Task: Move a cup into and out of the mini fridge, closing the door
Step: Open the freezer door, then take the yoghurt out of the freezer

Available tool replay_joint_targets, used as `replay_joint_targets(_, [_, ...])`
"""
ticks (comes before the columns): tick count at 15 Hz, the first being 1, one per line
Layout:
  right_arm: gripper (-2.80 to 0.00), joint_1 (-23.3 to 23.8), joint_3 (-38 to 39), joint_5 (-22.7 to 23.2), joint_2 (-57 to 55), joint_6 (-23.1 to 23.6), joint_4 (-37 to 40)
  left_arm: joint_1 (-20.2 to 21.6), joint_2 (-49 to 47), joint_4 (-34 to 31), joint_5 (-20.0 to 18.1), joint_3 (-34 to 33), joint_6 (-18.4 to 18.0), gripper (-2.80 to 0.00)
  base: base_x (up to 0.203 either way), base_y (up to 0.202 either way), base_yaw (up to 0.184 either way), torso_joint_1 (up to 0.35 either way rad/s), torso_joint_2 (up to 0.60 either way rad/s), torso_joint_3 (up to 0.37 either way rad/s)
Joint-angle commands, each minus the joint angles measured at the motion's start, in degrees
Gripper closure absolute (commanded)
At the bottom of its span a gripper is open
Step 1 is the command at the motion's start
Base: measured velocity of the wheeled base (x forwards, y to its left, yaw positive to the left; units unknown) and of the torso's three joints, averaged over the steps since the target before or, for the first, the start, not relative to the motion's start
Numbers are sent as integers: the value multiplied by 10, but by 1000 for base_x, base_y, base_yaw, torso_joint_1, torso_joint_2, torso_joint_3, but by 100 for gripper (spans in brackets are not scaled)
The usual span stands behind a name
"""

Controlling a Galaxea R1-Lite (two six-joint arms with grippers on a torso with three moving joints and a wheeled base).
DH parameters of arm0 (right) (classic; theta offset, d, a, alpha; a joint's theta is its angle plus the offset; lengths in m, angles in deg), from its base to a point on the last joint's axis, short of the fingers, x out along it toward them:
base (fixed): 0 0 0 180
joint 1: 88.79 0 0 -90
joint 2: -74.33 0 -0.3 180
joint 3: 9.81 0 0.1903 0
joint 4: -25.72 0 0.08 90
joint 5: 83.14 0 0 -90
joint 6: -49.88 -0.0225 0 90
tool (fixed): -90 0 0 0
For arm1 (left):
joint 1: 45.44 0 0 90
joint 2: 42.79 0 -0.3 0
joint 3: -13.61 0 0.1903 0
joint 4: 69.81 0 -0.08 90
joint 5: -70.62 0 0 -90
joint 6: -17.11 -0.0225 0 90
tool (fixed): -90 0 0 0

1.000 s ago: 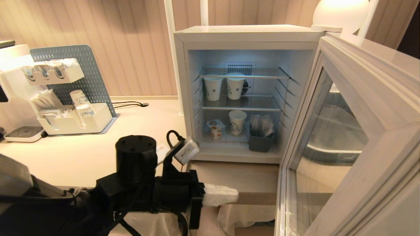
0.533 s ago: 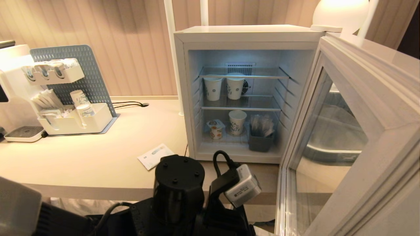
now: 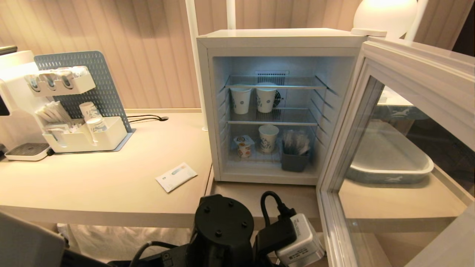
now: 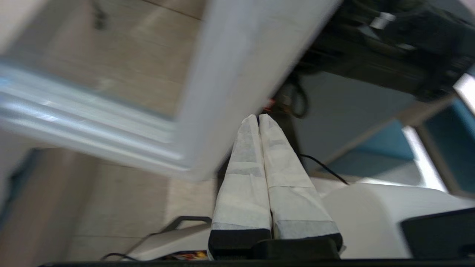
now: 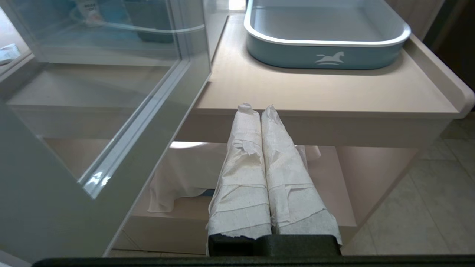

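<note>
A: Where is the cup (image 3: 243,145) seen?

B: It is seen inside the mini fridge (image 3: 276,39), on the lowest wire shelf, at the left side. A taller paper cup (image 3: 268,138) is placed just beside it, and a dark grey container (image 3: 294,161) with wrapped items is set near the right wall. Two more paper cups (image 3: 253,99) are kept on the shelf above.

A: And how is the door (image 3: 399,163) positioned?

B: It is swung wide open to the right of the fridge. Through its glass a blue-grey tray (image 3: 389,174) is seen on the worktop (image 3: 104,185).

A: What is told about the left end effector (image 4: 258,118)?

B: Its wrapped fingers are pressed together and nothing is held between them. In the left wrist view it is shown close to the lower edge of the door frame, though contact cannot be judged. In the head view only the black arm is seen, below the front edge of the worktop.

A: And the right end effector (image 5: 255,108)?

B: It is clenched as well, empty, and held low before the front edge of the worktop, in front of the tray.

A: What else is lying on the worktop?

B: A small white packet (image 3: 176,176) is laid near the front edge, left of the fridge. An organiser rack (image 3: 79,107) is set at the back left.
</note>
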Motion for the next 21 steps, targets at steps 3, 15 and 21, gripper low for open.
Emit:
replay_joint_targets(3, [0, 0, 0, 0, -1, 0, 0, 138, 40, -4, 82, -15, -7, 0, 0, 0, 0, 0, 0, 0])
replay_joint_targets(15, [0, 0, -1, 0, -1, 1, 2, 415, 721, -792, 558, 222, 87, 0, 0, 0, 0, 0, 0, 0])
replay_joint_targets(21, [0, 0, -1, 0, -1, 1, 3, 758, 877, -925, 199, 238, 89, 0, 0, 0, 0, 0, 0, 0])
